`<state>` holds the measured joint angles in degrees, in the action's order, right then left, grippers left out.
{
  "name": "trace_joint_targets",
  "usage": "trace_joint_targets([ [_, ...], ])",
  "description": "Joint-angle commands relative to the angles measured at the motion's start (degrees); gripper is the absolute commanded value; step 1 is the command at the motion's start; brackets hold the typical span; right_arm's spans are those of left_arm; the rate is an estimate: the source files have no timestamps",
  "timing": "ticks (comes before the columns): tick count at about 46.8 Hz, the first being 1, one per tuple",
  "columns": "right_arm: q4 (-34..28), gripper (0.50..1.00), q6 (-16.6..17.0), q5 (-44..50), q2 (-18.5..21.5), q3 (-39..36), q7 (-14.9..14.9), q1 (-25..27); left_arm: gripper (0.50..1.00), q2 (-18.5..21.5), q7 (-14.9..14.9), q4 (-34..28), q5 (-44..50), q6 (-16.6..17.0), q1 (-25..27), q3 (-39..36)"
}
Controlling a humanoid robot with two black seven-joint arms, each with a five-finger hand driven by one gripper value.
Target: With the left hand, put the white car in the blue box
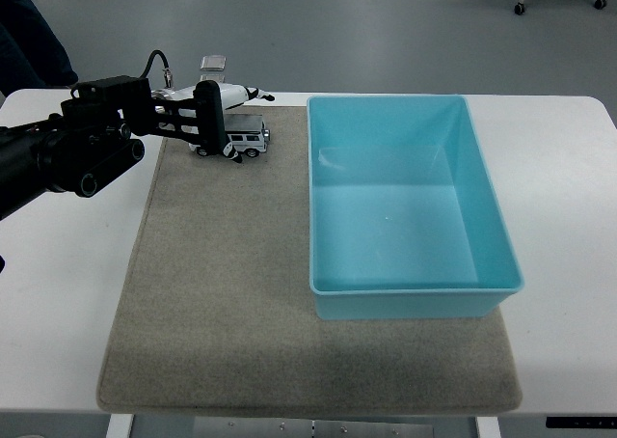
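The white and silver toy car (248,138) sits at the far left of the grey mat (222,293), just left of the blue box (487,231). My left hand (214,127) reaches in from the left and its fingers (208,110) curl down over the car's left half, hiding that end. The car still looks to be resting on the mat. The blue box stands open and empty on the mat's right half. My right arm is out of view.
A white finger of my left hand with a dark tip reaches just behind the car at the mat's far edge. A small grey object (214,64) shows beyond it. A person's dark sleeve (29,33) is at the top left.
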<state>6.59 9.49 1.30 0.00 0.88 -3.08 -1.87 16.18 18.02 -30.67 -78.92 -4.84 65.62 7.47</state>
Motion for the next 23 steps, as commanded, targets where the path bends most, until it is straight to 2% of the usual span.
trace_joint_targets([
  [1,0.0,0.936,0.0,0.0,0.0,0.0,0.0,0.0,0.979,0.0,0.0,0.1,0.0,0.0,0.0,0.0],
  [4,0.0,0.936,0.0,0.0,0.0,0.0,0.0,0.0,0.969,0.0,0.0,0.3,0.1,0.0,0.0,0.0],
  [12,0.0,0.936,0.0,0.0,0.0,0.0,0.0,0.0,0.864,0.0,0.0,1.1,-0.1,0.0,0.0,-0.6],
  [19,0.0,0.936,0.0,-0.1,0.0,0.0,0.0,0.0,0.814,0.3,0.0,1.5,-0.1,0.0,0.4,-1.4],
  [21,0.0,0.936,0.0,0.0,0.0,0.0,0.0,0.0,0.778,0.3,0.0,1.5,-0.1,0.0,0.4,-1.4],
  [23,0.0,0.936,0.0,0.0,0.0,0.0,0.0,0.0,0.763,0.3,0.0,1.5,-0.1,0.0,0.5,-1.4],
])
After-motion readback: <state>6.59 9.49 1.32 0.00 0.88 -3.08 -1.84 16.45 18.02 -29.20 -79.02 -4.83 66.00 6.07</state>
